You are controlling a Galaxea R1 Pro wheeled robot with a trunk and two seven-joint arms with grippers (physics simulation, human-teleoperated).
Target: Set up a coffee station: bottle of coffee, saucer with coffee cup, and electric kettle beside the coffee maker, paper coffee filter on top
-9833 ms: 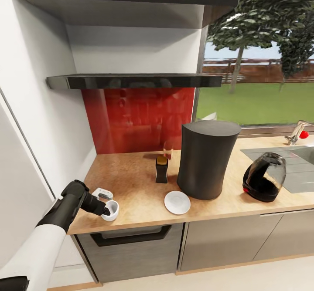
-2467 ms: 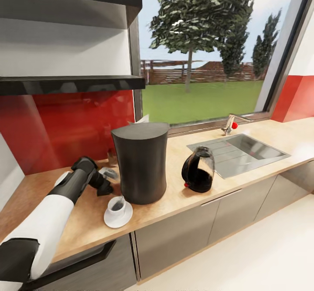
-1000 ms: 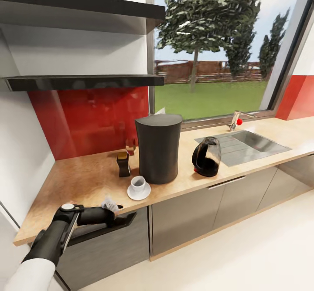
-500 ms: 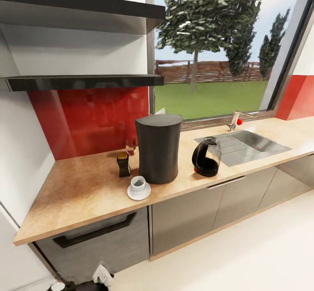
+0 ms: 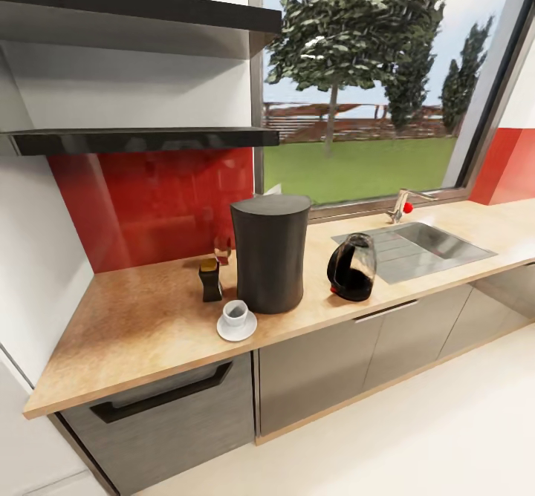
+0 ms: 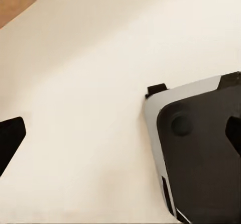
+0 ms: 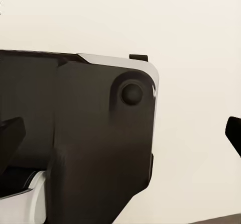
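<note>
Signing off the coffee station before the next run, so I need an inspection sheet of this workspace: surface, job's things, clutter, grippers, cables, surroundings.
Surface: kitchen countertop, tan wood-look, grey cabinet fronts below.
Job's things: coffee maker upright on the countertop; bottle of coffee standing beside it; coffee cup on the saucer in front of it; electric kettle on its other side, by the sink. Paper coffee filter: a white piece seen at the back of the flat top. Kitchen shelf: nothing seen on it.
Clutter: small red item behind the bottle, too small to identify.
Grippers: both wrist views show dark fingertips apart over pale floor, nothing between them.
Cables: nothing seen.
Surroundings: red backsplash, window, tap.
</note>
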